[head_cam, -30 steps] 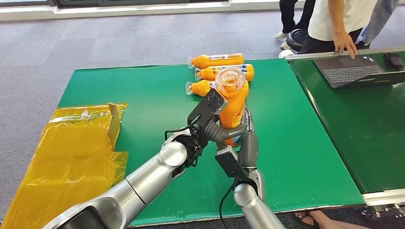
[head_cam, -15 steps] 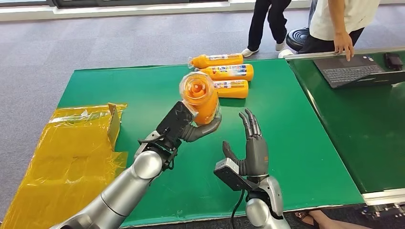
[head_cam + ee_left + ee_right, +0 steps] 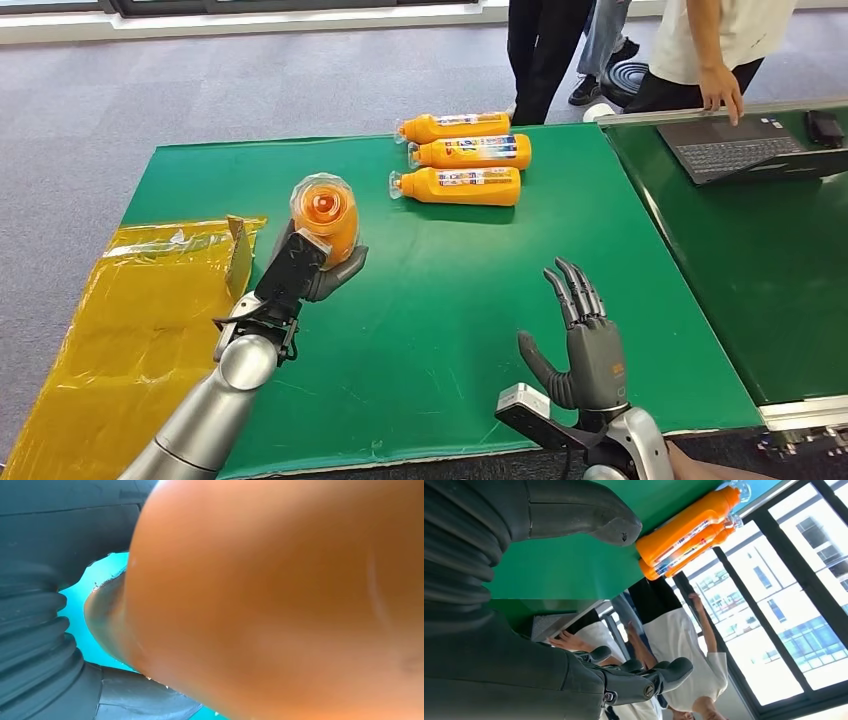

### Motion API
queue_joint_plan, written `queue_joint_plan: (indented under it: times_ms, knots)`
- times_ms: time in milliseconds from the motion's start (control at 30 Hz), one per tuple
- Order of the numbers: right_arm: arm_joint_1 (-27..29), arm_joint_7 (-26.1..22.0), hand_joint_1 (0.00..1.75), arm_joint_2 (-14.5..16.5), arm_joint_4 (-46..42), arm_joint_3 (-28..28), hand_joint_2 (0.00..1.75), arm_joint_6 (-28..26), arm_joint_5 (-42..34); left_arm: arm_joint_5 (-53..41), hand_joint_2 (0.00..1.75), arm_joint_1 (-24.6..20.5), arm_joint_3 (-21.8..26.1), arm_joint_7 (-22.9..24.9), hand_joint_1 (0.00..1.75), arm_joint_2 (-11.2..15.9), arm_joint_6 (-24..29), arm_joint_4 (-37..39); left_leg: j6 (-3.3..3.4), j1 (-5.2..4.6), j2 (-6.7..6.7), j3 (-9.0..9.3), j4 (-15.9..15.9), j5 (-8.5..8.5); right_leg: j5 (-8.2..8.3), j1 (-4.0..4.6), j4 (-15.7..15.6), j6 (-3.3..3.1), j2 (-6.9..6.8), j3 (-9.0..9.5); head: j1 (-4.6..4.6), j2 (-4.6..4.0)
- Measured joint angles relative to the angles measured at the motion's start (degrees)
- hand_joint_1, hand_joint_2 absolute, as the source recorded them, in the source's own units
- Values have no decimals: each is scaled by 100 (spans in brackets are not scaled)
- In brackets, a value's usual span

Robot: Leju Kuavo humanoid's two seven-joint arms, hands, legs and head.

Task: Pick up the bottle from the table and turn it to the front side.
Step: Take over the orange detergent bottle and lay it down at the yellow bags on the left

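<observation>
While the green cloth-covered table (image 3: 600,260) stands on grey carpet, my left hand (image 3: 300,275) grips the orange plastic bottle (image 3: 326,215) above its left part.
The bottle's clear cap faces my head camera, long axis running away towards the table. My right hand (image 3: 580,335) hovers empty near the near edge, fingers spread and pointing up. Three more orange bottles (image 3: 462,154) lie side by side at the far edge, caps left. Yellow plastic sheeting (image 3: 140,330) lies left; a laptop (image 3: 745,148) and a person (image 3: 705,45) are far right.
</observation>
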Motion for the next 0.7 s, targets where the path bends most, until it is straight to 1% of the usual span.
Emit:
queue_joint_plan:
  times_ms: [167, 333, 533, 633, 700]
  knots:
    - [57, 4, 0, -184, -73, -39, 175, -23, -388, -336, 175, 75, 152, 87, 175, 102, 66, -3, 0, 0, 0, 1, 0, 1, 1, 1, 0, 0, 2, 1, 0, 0]
    - [152, -57, 0, -378, -83, -151, 175, -112, -729, -1103, 175, 141, 283, 92, 175, 352, 386, 54, -1, 0, 1, 1, 0, 0, 0, 1, 0, 0, 2, 0, 0, 0]
    - [317, -68, 0, -499, -94, -211, 175, -216, -853, -2210, 175, 175, 362, 161, 175, 843, 907, 103, -1, 2, 2, 0, -2, 1, 0, 5, 1, -1, 3, -1, -1, 0]
    - [401, -114, 0, -547, -94, -213, 175, -309, -902, -3012, 175, 240, 392, 258, 175, 1218, 1316, 20, -1, 3, 11, 1, -5, 0, 0, 5, 1, -1, 11, -2, -1, 0]
    - [442, -153, 0, -568, -94, -213, 175, -357, -927, -3377, 175, 363, 445, 310, 175, 1513, 1471, -105, -2, 3, 19, 3, -7, 0, 0, 5, 2, -1, 17, -4, -1, 0]
